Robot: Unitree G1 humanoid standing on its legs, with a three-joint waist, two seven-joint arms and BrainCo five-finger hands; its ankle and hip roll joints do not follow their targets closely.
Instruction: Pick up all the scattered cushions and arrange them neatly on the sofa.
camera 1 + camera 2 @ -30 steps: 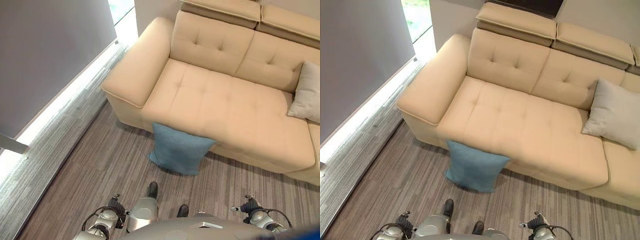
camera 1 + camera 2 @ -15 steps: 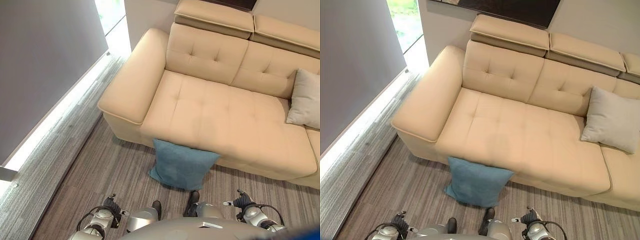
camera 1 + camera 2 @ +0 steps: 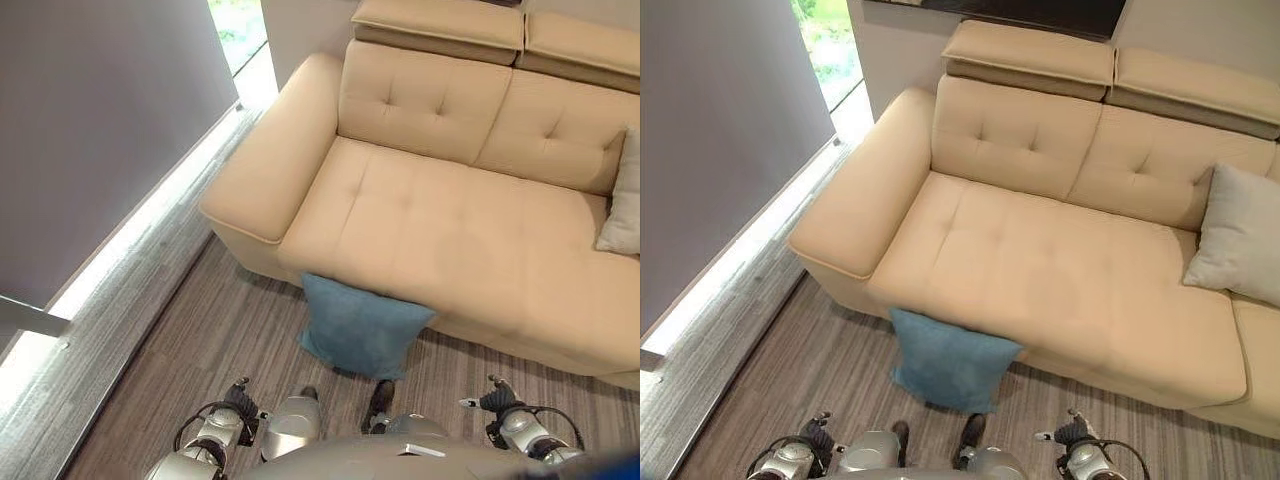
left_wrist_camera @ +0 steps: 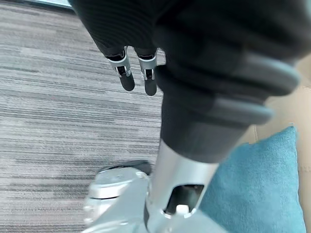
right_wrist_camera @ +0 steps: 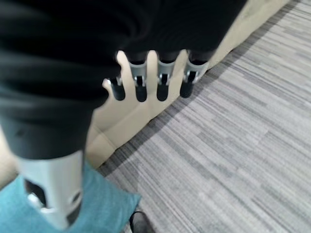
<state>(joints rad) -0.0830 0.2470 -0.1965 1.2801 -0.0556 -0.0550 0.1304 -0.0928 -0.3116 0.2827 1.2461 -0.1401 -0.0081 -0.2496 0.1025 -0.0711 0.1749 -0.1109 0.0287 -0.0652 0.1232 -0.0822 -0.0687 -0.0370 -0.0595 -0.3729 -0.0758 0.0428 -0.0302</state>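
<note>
Where the grey striped floor (image 3: 200, 330) meets the beige sofa (image 3: 450, 210), we see a blue cushion (image 3: 360, 325) standing on the floor and leaning against the sofa's front edge, below the left part of the seat. A grey cushion (image 3: 1240, 235) rests against the backrest at the right. The seat between them lies bare. A grey wall (image 3: 90, 130) borders the floor strip on the left. Our left hand (image 4: 136, 73) and right hand (image 5: 150, 77) hang with fingers straight, holding nothing, above the floor.
</note>
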